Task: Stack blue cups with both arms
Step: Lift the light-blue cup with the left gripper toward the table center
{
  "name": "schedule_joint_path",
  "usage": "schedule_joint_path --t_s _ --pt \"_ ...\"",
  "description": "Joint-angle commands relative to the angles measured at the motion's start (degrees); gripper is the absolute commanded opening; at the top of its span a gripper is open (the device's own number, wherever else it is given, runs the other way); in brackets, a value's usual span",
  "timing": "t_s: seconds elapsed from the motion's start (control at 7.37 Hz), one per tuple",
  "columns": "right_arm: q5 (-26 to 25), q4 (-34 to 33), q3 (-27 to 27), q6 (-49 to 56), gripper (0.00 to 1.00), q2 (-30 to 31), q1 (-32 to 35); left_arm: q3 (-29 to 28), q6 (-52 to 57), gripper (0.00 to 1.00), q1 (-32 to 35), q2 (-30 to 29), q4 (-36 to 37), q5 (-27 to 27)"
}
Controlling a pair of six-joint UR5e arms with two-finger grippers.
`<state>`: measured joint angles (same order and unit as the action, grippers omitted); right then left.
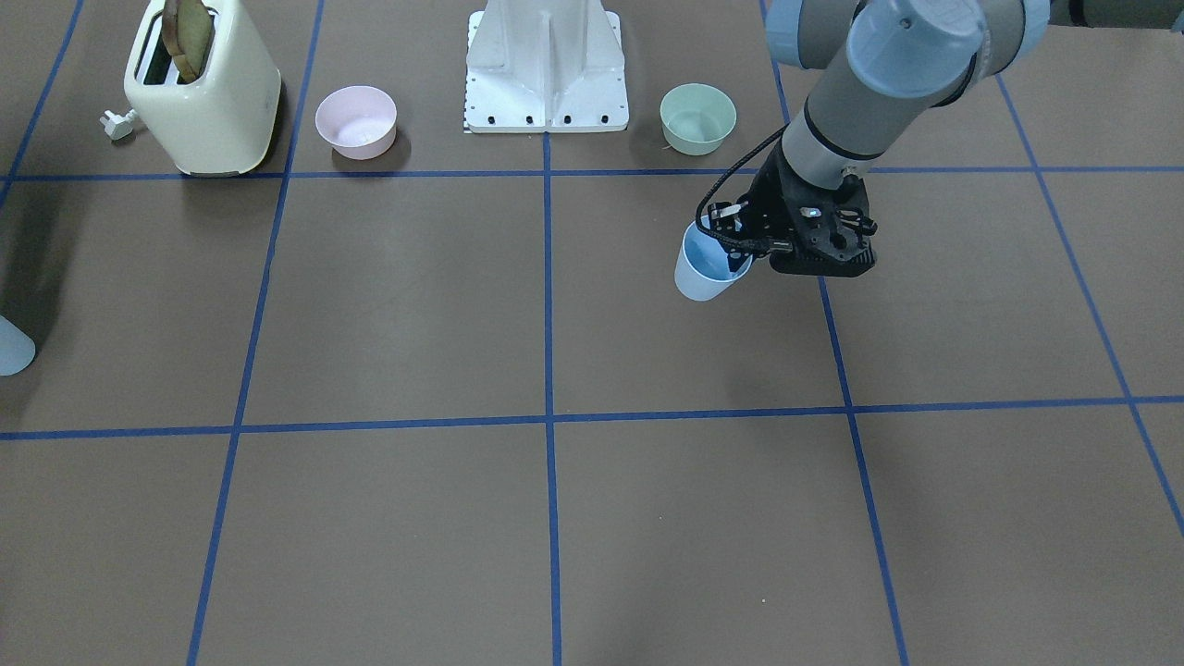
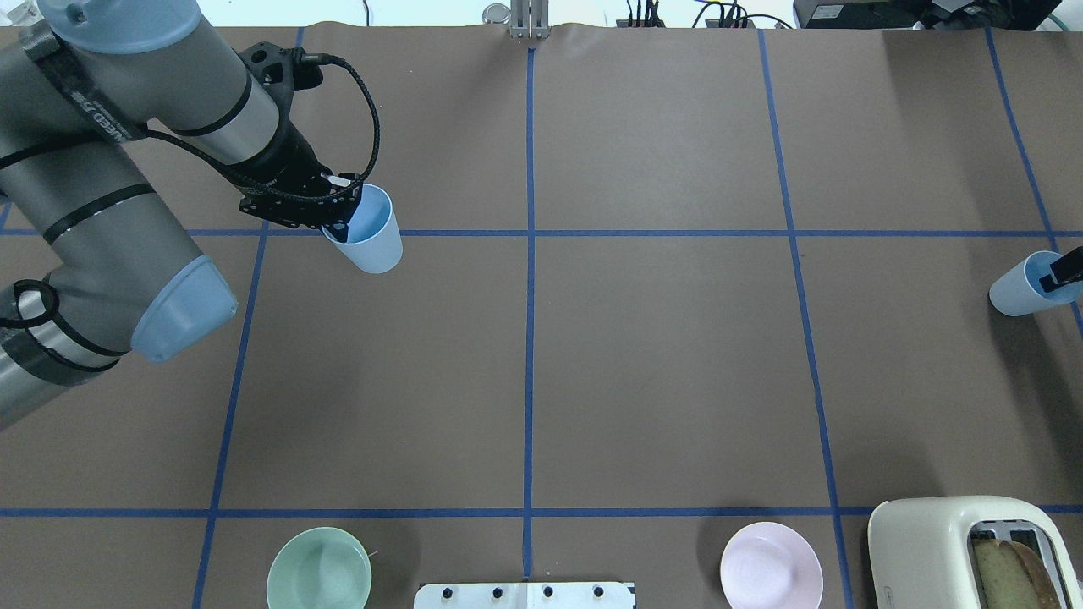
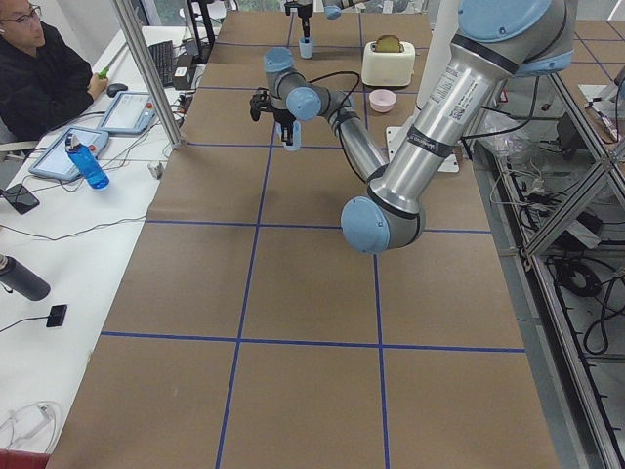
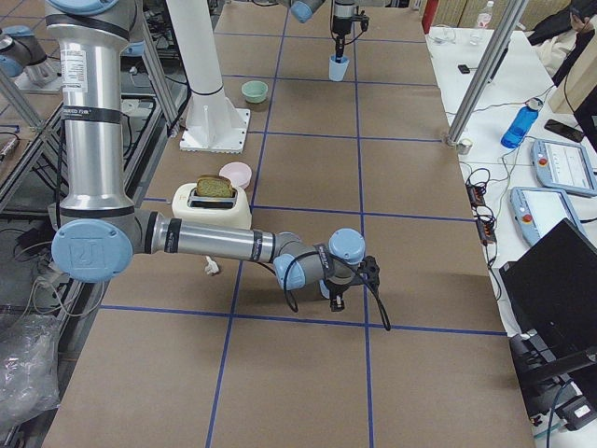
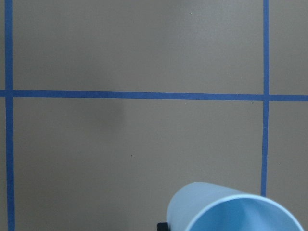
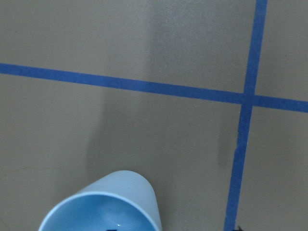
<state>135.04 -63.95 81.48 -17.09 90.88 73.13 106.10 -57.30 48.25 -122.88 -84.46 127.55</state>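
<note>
My left gripper is shut on the rim of one blue cup, one finger inside it. It holds the cup above the table on my left side. The cup also shows in the front view and at the bottom of the left wrist view. My right gripper shows only as a black finger inside the rim of the second blue cup at the table's far right edge. It is still wide open, just closing on that cup. The cup also shows in the right wrist view and at the front view's left edge.
A cream toaster with a bread slice stands near the base on my right, with a pink bowl beside it. A mint-green bowl sits on my left of the white pedestal. Blue tape lines grid the brown table.
</note>
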Motion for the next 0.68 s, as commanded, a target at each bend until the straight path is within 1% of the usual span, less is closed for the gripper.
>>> schedule_joint_path --t_s 0.0,0.27,0.41,0.54 --pt "0.0 4.0 0.0 -6.9 0.0 0.1 -1.8 -0.2 0.0 0.0 0.0 -0.3 0.0 0.1" --pt "-0.1 4.4 0.4 -7.8 0.0 -0.3 -1.8 -0.4 -0.2 0.0 -0.3 -1.0 0.0 0.1" --pt "-0.1 3.8 1.6 -7.8 0.0 -1.3 -1.7 -0.8 -1.3 0.0 -1.0 -1.5 0.0 0.1" --pt "0.2 3.4 2.4 -7.8 0.0 -2.3 -0.5 -1.7 -1.9 0.0 -1.7 -2.3 -0.2 -1.1"
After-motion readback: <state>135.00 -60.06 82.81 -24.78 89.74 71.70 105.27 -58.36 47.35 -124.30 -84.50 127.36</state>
